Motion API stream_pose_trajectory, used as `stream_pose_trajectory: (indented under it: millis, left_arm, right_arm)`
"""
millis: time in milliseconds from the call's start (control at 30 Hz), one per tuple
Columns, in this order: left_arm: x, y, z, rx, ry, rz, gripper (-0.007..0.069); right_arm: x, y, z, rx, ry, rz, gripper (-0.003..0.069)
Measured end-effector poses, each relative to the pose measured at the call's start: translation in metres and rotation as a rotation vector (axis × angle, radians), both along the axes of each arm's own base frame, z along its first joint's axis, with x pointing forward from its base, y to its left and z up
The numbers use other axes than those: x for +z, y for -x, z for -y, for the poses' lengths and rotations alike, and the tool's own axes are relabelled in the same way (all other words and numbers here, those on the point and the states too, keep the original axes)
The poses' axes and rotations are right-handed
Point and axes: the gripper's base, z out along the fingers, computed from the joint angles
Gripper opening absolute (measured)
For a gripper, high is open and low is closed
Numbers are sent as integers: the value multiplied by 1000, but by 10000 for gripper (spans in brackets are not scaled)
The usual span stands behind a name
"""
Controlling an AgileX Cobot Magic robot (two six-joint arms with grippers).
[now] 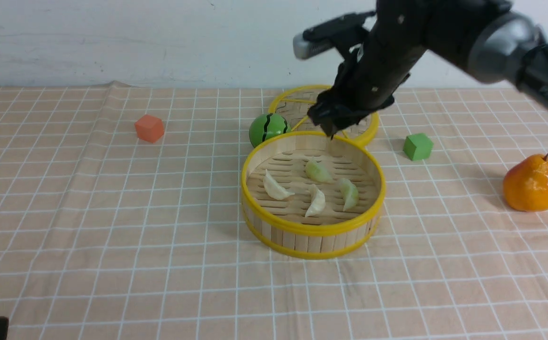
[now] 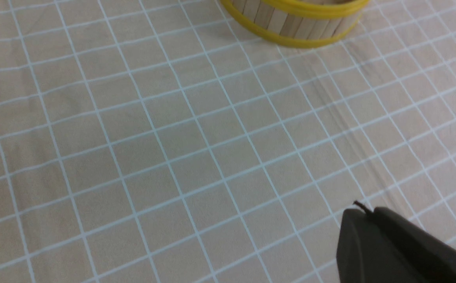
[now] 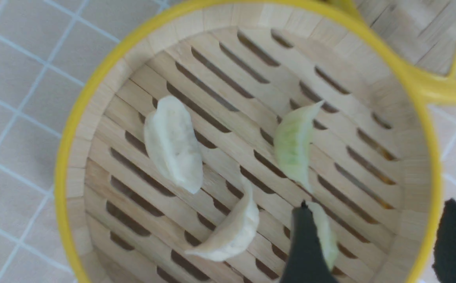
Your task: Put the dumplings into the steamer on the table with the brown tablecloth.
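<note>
Over the brown tablecloth [image 1: 89,236], the right arm [image 1: 444,33] slants down, its pincer [image 1: 333,126] splayed empty above the steamer [image 1: 312,230].

Mid-tablecloth [image 1: 113,236], the steamer [image 1: 312,231] with all four dumplings [image 1: 276,186] in it; just behind, the lid [image 1: 293,105], the ball [image 1: 268,129] at its left; well left, the left cube [image 1: 149,128]; rightward, the right cube [image 1: 417,146], then the pear [image 1: 532,182].

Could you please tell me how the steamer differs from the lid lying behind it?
The steamer has a raised wall of upright slats; the lid is flat. The steamer's floor is parallel slats; the lid is woven, with yellow spokes. The steamer holds four dumplings; the lid, partly hidden, shows none. Both are round, bamboo-coloured and yellow-rimmed.
</note>
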Motion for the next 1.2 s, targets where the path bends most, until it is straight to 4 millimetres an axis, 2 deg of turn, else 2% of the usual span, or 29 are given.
stream_pose_trajectory:
  millis: [33, 100, 133, 167, 200, 300, 333, 367, 400, 467, 500, 533, 600, 633, 733, 767, 800, 933, 1000, 1033, 1067, 1200]
  left_arm:
    - [-12, 5, -5, 18, 34, 26, 18]
    - [-26, 12, -11, 39, 100, 69, 18]
    - [-27, 12, -12, 40, 110, 78, 18]
    - [-32, 15, -14, 47, 143, 98, 18]
    - [-40, 18, -17, 54, 193, 132, 18]
    - [-45, 21, -19, 56, 230, 184, 20]
    - [-48, 21, -20, 57, 233, 203, 20]
    - [-48, 21, -20, 58, 233, 208, 20]
    - [-50, 20, -21, 60, 226, 210, 21]
    - [-51, 20, -21, 62, 221, 208, 25]
    - [-51, 20, -21, 62, 221, 208, 25]
    - [-52, 20, -21, 63, 217, 206, 29]
    - [-53, 20, -21, 64, 213, 202, 29]
    - [-55, 19, -21, 65, 208, 198, 31]
    - [-56, 19, -21, 69, 197, 184, 36]
    - [-57, 19, -21, 69, 196, 183, 36]
    - [-57, 20, -21, 70, 194, 181, 38]
    - [-57, 20, -21, 71, 192, 178, 39]
    - [-57, 20, -21, 71, 191, 177, 42]
    - [-57, 20, -21, 71, 191, 177, 42]
    - [-57, 20, -21, 71, 191, 177, 45]
    - [-57, 20, -21, 71, 191, 177, 52]
  right_arm:
    - [21, 10, 5, 9, -5, 26, 350]
    - [49, 29, 13, 26, 1, 39, 269]
    - [49, 29, 13, 26, 1, 39, 269]
    - [60, 38, 17, 38, 10, 41, 228]
    - [79, 53, 24, 61, 19, 61, 158]
    - [104, 71, 33, 69, 6, 109, 73]
    - [120, 85, 38, 72, -16, 140, 32]
    - [122, 87, 39, 73, -21, 143, 21]
    - [139, 105, 45, 79, -50, 176, -10]
    - [159, 132, 55, 92, -96, 210, -20]
    - [161, 135, 56, 94, -101, 210, -20]
    - [169, 153, 63, 102, -120, 226, -21]
    - [174, 168, 68, 110, -134, 232, -20]
    - [176, 188, 76, 119, -143, 231, -20]
    - [166, 221, 90, 126, -144, 203, -20]
    - [166, 223, 91, 126, -144, 202, -20]
    - [156, 239, 97, 126, -149, 193, -20]
    - [134, 277, 113, 122, -211, 241, -17]
    - [127, 294, 119, 118, -252, 285, -15]
    - [126, 296, 120, 118, -257, 289, -15]
    - [119, 309, 126, 113, -289, 329, -13]
    - [104, 338, 138, 105, -367, 416, -10]
